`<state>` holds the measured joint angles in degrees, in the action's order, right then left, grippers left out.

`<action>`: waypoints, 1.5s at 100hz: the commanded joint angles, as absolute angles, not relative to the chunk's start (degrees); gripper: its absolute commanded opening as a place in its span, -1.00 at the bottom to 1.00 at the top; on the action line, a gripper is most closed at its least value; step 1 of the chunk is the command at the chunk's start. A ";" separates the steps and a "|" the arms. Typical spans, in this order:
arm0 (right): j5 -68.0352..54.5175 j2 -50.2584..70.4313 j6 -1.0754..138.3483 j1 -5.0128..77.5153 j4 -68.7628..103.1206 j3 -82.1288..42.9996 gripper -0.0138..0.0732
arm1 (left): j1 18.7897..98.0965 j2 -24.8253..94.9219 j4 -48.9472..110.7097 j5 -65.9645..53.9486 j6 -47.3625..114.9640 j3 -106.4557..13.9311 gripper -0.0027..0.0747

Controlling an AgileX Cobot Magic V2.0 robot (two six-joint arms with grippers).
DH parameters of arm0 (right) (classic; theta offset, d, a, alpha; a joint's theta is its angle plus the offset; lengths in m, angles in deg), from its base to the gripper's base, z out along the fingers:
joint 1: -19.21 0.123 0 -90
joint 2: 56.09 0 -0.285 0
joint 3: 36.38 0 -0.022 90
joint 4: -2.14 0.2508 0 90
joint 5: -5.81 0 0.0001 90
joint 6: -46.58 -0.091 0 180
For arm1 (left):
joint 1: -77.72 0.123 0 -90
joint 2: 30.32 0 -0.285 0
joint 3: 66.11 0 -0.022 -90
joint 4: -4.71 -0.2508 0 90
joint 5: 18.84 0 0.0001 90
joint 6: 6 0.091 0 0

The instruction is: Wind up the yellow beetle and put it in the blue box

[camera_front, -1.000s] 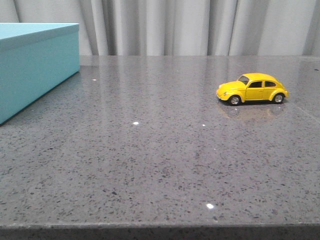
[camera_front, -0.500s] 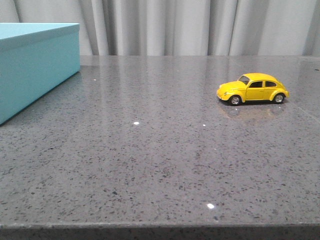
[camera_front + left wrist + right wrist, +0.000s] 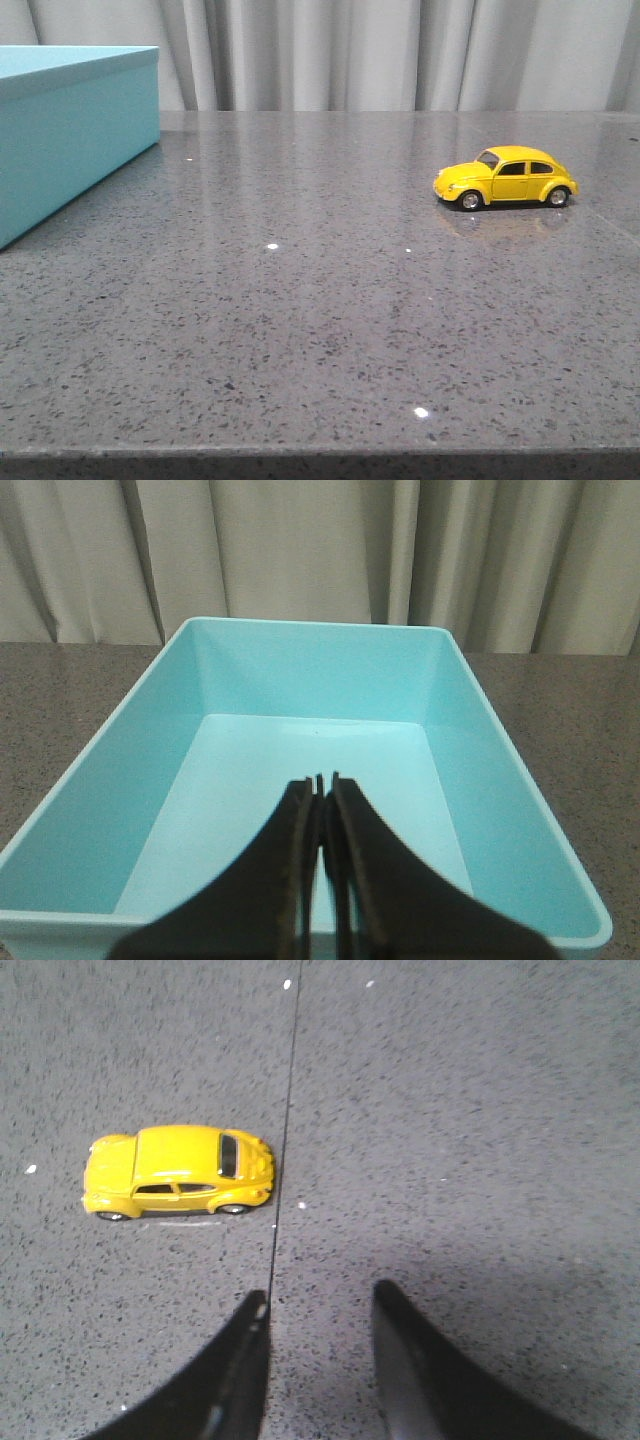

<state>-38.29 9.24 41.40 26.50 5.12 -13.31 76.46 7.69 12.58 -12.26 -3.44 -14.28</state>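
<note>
The yellow beetle (image 3: 506, 177) stands on its wheels on the grey table at the right, side-on. It also shows in the right wrist view (image 3: 178, 1171), apart from my right gripper (image 3: 320, 1300), which is open and empty above the table. The blue box (image 3: 70, 125) stands at the far left. In the left wrist view the blue box (image 3: 455, 720) is open-topped and empty. My left gripper (image 3: 322, 780) is shut and empty above the box's near end. Neither gripper shows in the front view.
The grey speckled table (image 3: 300, 300) runs to a front edge at the bottom of the front view. A thin dark seam (image 3: 285, 1120) crosses the tabletop just beside the beetle. Grey curtains (image 3: 380, 50) hang behind the table.
</note>
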 commanded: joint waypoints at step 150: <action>-57.93 53.88 33.53 36.44 4.08 -50.70 0.60 | 76.60 8.16 13.21 -18.43 -3.80 -16.24 -0.98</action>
